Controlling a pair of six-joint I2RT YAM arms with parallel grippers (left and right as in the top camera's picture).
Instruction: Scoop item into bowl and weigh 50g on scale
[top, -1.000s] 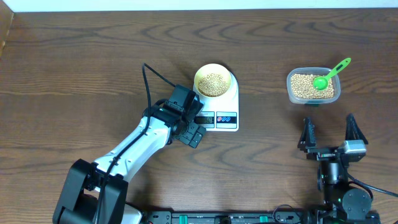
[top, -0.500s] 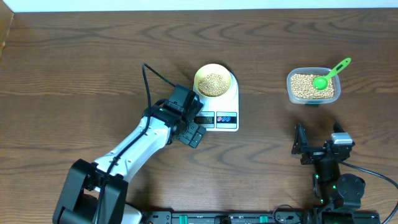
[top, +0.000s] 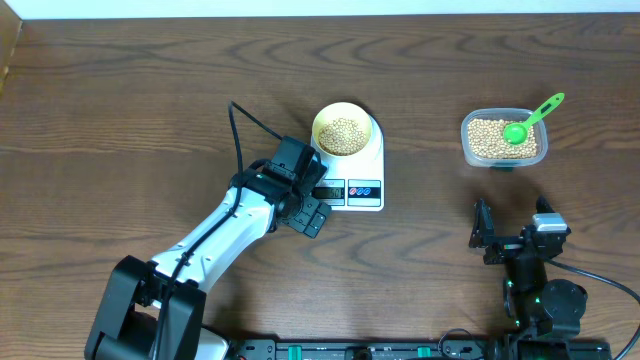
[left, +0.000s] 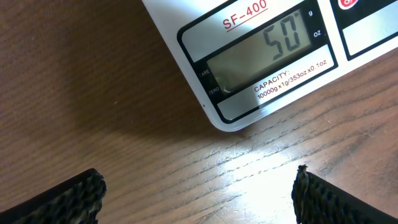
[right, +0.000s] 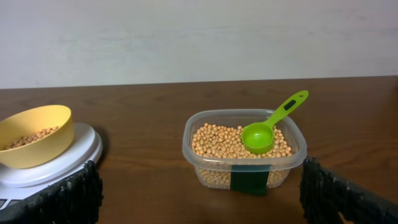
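Observation:
A pale yellow bowl with a layer of tan beans stands on the white scale. In the left wrist view the scale's display reads 50 g. My left gripper hovers open at the scale's front-left corner, its fingers wide apart over bare wood. My right gripper stands open near the front right, facing the clear tub. The right wrist view shows the bowl at left and more beans in the tub.
The clear plastic tub sits at the back right with a green scoop resting in the beans, its handle pointing to the back right. In the right wrist view the tub is straight ahead of my right fingers.
My right gripper has turned and drawn slightly left and lower over the table since the earliest frame, then stopped. The left arm, bowl and scoop have not moved.

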